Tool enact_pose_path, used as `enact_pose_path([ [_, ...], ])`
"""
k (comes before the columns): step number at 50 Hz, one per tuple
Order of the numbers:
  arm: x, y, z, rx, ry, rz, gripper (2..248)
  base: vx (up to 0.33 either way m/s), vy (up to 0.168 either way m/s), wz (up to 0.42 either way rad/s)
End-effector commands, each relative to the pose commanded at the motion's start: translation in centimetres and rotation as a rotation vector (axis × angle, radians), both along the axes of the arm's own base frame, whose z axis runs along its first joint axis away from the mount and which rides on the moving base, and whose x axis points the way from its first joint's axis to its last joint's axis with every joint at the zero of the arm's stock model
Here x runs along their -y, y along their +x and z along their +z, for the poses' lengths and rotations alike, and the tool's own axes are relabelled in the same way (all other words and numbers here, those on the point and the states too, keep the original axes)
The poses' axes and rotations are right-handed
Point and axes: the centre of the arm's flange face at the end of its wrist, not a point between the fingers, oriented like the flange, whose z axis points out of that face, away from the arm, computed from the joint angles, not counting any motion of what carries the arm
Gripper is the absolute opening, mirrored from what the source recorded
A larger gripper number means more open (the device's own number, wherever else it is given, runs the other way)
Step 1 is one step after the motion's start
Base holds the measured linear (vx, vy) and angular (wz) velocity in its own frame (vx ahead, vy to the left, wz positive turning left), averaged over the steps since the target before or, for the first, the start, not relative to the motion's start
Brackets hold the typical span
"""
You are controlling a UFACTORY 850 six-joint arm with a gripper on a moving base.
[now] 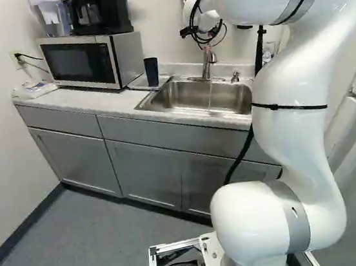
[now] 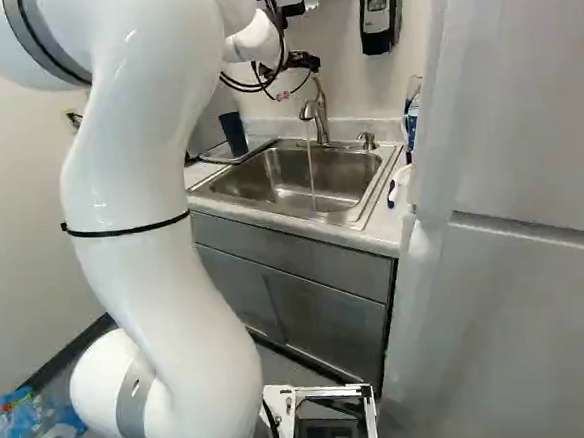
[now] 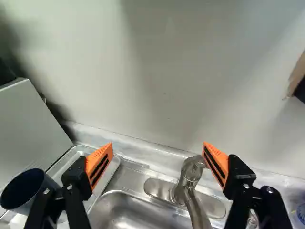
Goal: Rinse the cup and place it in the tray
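Gripper (image 3: 158, 151): black, two orange-padded fingers spread wide, holding nothing.
Silver curved tap (image 3: 188, 177): just ahead; thin water (image 2: 312, 183) runs, so turning it off may be left.
Tall dark blue cup (image 1: 152, 72): upright on shiny metal tray (image 3: 70, 156); placing looks done, rinsing I can't tell.
Silver metal sink (image 2: 249, 177): open room above.
Boxy silver microwave (image 1: 85, 61), pale wall (image 3: 167, 71): edges to miss.

White glossy arm (image 1: 293, 67), rounded segments, grey joint rings (image 1: 295, 216), thin black strap (image 1: 290, 107), loose black cables (image 1: 193, 21); black pincer (image 2: 295, 64), silver screws (image 3: 246, 185), wedge-shaped orange pads (image 3: 99, 162), dark slots.
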Motion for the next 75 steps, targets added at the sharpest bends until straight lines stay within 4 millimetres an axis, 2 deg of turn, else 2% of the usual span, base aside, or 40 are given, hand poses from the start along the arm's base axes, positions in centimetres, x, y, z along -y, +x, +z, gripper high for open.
enact_pose_path([
  [75, -0.81, -0.87, -0.60, -0.082, 0.011, 0.010, 247, 0.000, 0.000, 0.000],
])
